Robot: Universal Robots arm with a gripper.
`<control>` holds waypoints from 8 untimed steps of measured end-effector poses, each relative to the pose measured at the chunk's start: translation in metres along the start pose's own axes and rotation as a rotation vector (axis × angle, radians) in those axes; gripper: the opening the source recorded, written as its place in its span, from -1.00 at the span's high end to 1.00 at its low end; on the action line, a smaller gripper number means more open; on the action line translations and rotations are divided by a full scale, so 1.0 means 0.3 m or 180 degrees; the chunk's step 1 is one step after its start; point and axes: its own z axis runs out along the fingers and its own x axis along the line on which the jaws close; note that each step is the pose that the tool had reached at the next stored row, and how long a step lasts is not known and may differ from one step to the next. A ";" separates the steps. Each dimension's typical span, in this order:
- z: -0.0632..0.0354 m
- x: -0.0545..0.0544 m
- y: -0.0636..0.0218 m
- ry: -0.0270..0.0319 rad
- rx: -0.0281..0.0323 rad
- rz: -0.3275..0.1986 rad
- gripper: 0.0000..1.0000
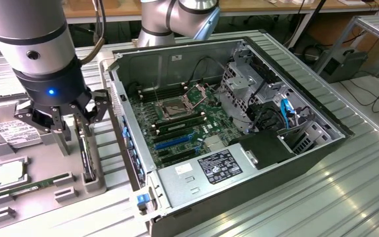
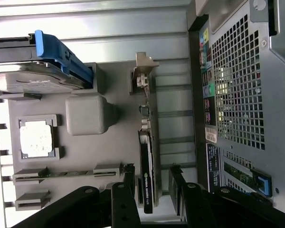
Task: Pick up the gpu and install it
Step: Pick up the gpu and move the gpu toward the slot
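Observation:
The gpu (image 1: 85, 150) is a thin black card standing on edge in a slotted holder on the grey parts tray (image 1: 41, 210), at the exterior view's left of the open computer case (image 1: 308, 148). In the wrist view the gpu (image 2: 147, 171) shows edge-on, with its silver end bracket (image 2: 144, 76) at the far end. My gripper (image 1: 76, 126) hangs right over the card, open. Its black fingers (image 2: 127, 178) stand on either side of the card's near end without touching it, and the gripper (image 2: 152, 175) holds nothing.
The motherboard (image 1: 183, 118) lies in the case with its blue expansion slots (image 1: 171, 143) near the case's rear wall (image 2: 242, 95). On the tray (image 2: 85, 156) sit a hard drive (image 1: 15, 131) in a blue caddy (image 2: 61, 57), a processor (image 2: 36, 137) and a green memory stick (image 1: 31, 186).

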 end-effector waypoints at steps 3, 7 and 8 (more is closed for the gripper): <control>0.020 0.001 -0.001 0.0003 0.0000 0.0000 0.15; 0.041 0.000 -0.002 0.0018 -0.0003 0.0001 0.15; 0.045 -0.001 -0.002 0.0024 -0.0004 0.0001 0.15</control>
